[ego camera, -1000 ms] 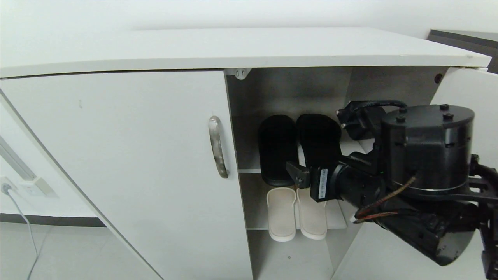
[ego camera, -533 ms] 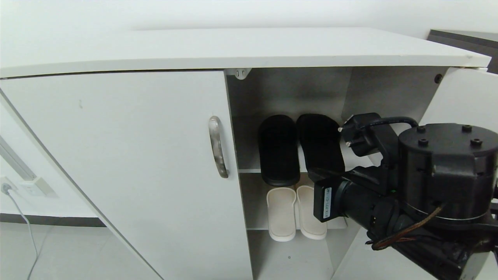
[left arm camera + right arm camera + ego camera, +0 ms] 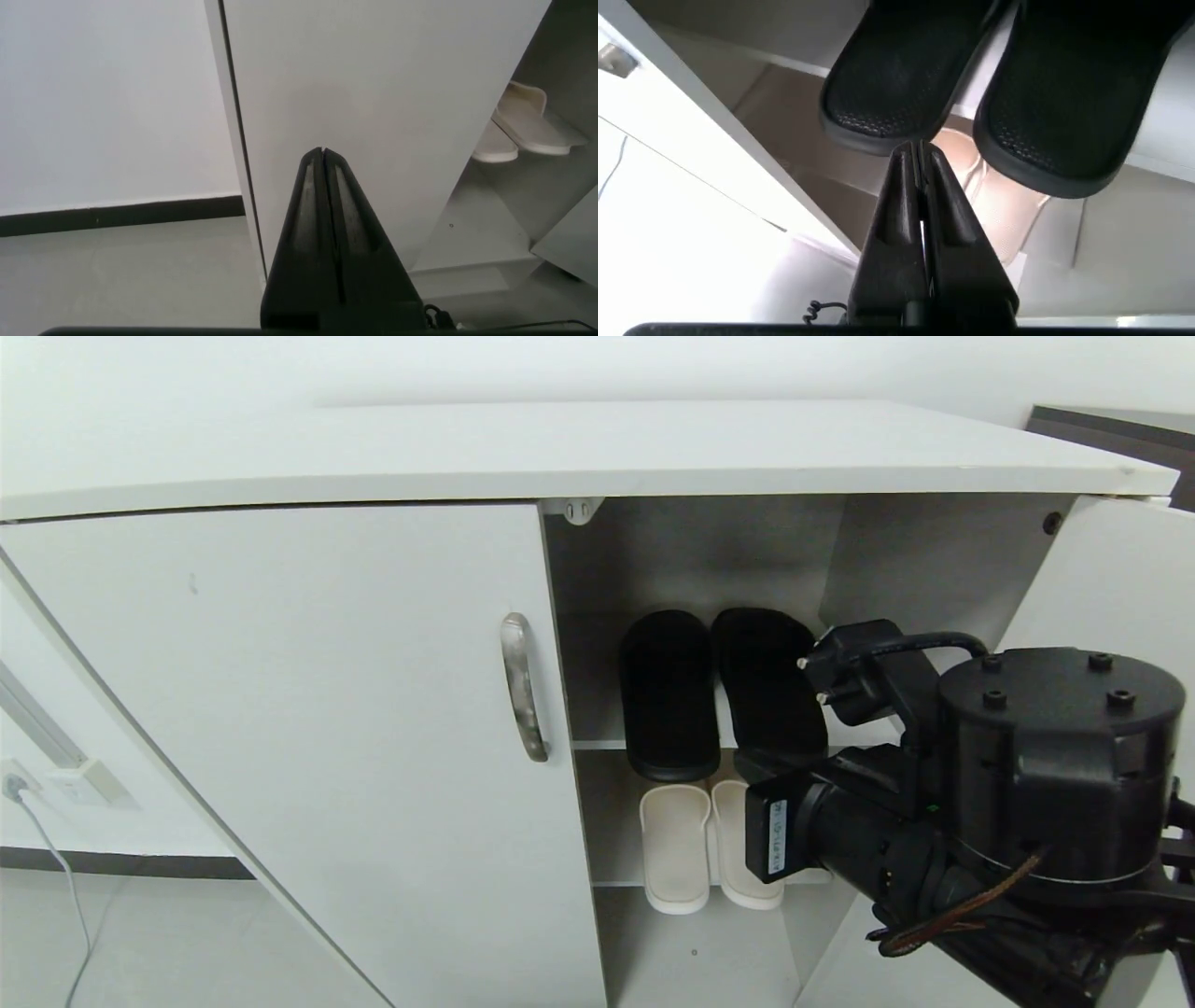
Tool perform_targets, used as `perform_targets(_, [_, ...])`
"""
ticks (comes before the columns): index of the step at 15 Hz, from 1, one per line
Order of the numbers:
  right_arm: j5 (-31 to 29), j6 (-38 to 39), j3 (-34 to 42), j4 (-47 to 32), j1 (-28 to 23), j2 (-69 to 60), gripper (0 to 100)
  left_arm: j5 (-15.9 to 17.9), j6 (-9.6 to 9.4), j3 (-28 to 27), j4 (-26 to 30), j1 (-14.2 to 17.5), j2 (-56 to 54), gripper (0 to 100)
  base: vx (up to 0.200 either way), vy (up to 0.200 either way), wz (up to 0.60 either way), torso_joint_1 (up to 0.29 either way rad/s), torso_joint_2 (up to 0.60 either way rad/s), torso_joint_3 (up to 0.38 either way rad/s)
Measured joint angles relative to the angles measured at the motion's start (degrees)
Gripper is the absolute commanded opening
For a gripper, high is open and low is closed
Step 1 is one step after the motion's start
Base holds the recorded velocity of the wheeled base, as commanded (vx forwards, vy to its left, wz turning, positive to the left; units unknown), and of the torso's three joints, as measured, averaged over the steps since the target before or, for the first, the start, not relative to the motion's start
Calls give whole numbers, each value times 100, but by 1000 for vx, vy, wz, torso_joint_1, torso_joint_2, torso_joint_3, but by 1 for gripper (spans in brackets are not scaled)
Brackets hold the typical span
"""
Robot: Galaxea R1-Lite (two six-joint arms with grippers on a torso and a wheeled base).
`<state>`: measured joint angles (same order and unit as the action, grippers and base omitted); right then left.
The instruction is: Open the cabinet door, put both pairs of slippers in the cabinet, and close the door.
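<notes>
the cabinet (image 3: 597,448) is standing with its right door (image 3: 1111,579) hanging open and its left door (image 3: 280,709) sitting shut, a silver handle (image 3: 523,689) running up and down near that door's right edge. inside, the black slippers (image 3: 667,695) are lying side by side on the upper shelf (image 3: 597,745), their near ends poking out over its edge. the white slippers (image 3: 674,847) are lying side by side on the lower shelf (image 3: 611,884), right under the black pair.

the right claw (image 3: 921,149) is hanging just in front of the black slippers' near ends, pointing at the gap between them - its two fingers are pressing flat together with nothing between. the left claw (image 3: 322,154) is hanging low on the left, pointing at the shut left door - its fingers are pressing together too, gripping nothing.
</notes>
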<state>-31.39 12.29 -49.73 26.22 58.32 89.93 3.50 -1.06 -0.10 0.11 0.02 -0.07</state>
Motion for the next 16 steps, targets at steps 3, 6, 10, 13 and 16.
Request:
perform_targets(3, [2,2,12,-4,9,23,0,2,0,0,-4,5,0,0,-200,0,0,-2,-2,2])
perform_targets(6, [2,2,33,-4,5,34,0,2,0,0,0,5,0,0,-200,0,0,7,2,2])
perform_targets(10, [2,-33,107,-11,0,43,0,2,0,0,-4,5,0,0,-200,0,0,1,2,1])
perform_targets(13, [16,-90,235,0,0,43,0,0,9,0,-1,0,0,0,-200,0,0,2,2,2])
perform_targets(16, [30,-102,323,-1,-69,56,0,2,6,0,-1,9,0,0,-200,0,0,-1,2,4])
